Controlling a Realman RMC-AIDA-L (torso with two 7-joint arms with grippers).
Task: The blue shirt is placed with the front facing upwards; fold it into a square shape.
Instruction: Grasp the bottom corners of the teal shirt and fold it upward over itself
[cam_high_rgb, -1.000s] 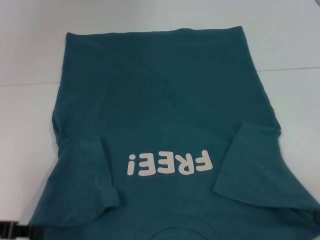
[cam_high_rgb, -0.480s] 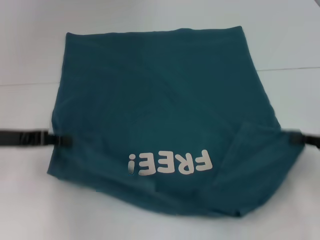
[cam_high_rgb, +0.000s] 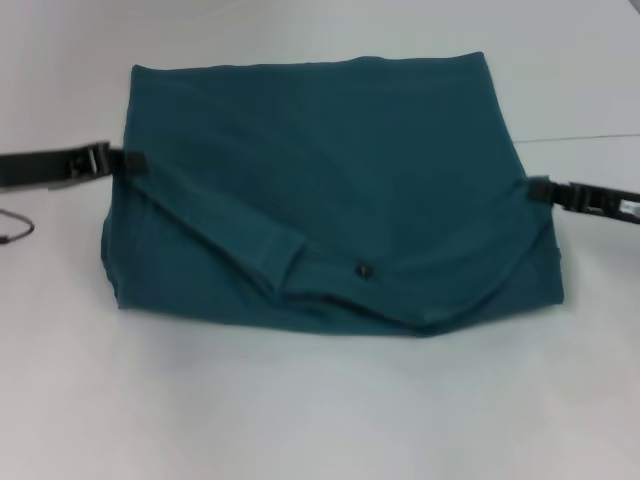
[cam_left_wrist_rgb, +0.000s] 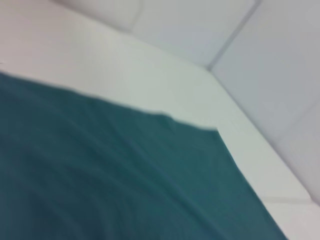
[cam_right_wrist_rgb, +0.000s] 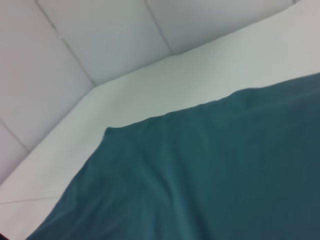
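Observation:
The blue shirt (cam_high_rgb: 320, 160) lies on the white table (cam_high_rgb: 320, 400), folded over on itself. Its "FREE!" lettering is hidden. The neckline with a small dark tag (cam_high_rgb: 363, 269) faces up on the near folded layer. My left gripper (cam_high_rgb: 130, 160) is shut on the shirt's left edge. My right gripper (cam_high_rgb: 540, 187) is shut on its right edge. Both hold the folded-over layer about midway up the shirt. The left wrist view (cam_left_wrist_rgb: 125, 180) and the right wrist view (cam_right_wrist_rgb: 210, 170) show teal cloth, the white table and wall panels, not my fingers.
A thin dark cable loop (cam_high_rgb: 15, 226) hangs from my left arm at the far left. A table seam (cam_high_rgb: 580, 136) runs to the right of the shirt. White wall panels (cam_right_wrist_rgb: 100, 40) stand behind the table.
Both grippers have moved away from me with the shirt's near end, carrying it over the body. The lettering and sleeves are now covered, and the neckline shows on top.

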